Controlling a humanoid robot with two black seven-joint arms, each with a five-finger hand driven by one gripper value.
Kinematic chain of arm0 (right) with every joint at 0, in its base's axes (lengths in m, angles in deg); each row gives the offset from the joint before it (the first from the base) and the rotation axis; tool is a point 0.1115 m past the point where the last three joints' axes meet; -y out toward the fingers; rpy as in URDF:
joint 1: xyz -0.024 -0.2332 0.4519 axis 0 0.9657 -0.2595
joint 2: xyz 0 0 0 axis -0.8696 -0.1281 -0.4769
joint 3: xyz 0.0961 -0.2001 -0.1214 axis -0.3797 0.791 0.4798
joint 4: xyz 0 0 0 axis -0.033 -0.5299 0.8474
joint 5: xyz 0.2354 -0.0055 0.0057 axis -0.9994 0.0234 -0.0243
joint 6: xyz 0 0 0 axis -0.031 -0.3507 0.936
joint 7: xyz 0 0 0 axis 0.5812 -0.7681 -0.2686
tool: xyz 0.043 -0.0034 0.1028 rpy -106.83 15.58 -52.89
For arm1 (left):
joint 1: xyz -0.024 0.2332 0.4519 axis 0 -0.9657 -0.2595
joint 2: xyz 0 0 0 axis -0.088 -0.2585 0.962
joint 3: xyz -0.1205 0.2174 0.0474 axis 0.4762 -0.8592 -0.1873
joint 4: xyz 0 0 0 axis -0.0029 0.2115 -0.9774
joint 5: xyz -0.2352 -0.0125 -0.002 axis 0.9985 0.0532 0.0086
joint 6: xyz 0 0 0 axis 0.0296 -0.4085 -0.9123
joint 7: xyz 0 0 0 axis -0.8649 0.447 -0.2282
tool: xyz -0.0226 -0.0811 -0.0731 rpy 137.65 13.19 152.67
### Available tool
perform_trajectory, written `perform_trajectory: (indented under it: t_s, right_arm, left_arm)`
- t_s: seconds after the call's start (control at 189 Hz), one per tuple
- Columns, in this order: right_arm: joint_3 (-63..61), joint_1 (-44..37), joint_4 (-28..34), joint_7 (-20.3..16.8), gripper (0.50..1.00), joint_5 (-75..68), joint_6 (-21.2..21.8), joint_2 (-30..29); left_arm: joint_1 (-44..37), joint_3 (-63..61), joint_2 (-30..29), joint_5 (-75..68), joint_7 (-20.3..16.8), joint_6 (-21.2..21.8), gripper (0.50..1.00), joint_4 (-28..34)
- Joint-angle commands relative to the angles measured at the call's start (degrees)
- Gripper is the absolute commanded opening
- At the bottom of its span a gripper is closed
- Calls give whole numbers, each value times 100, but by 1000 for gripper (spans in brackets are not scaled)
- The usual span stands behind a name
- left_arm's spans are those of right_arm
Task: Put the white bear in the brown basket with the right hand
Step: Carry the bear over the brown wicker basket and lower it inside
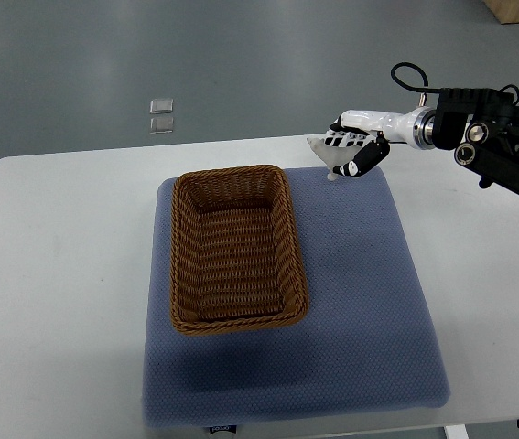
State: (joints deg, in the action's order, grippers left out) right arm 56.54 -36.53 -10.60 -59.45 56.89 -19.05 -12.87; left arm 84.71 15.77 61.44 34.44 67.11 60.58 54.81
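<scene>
bear: the white bear (326, 155) is sitting in the right hand's grip, up at the far right corner of the blue mat (369, 302). Only a small pale bit of it is showing, so I can't tell which way up it is.

right hand: the right hand (352, 152) is coming in from the right edge with its fingers curling around the bear. It looks like a proper grasp, not just a touch.

lifted or not: honestly can't tell if the bear is hanging clear of the mat or resting on it.

basket: the brown basket (184, 274) is sitting on the left half of the mat with nothing in it, well apart from the hand.

left arm: not showing anywhere.

progress: I'm guessing the pickup part is basically done, and the carry and drop are what's left.

next up: the hand is needing to travel left and toward the camera to get over the basket, then let go.
</scene>
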Motion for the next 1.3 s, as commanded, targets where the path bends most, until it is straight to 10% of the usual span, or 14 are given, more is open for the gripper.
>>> perform_trajectory:
  t_s: [0.0,0.349,1.297]
  right_arm:
    - [-1,-270,309,-22,500,-341,84,143]
    - [34,-525,1259,13,500,-1273,13,-94]
    - [491,679,-183,22,500,-201,-690,-2168]
  left_arm:
    - [16,0,0,0,-1,1,1000,-9]
    - [16,0,0,0,-1,1,1000,-9]
    - [16,-26,0,0,8,1,1000,-9]
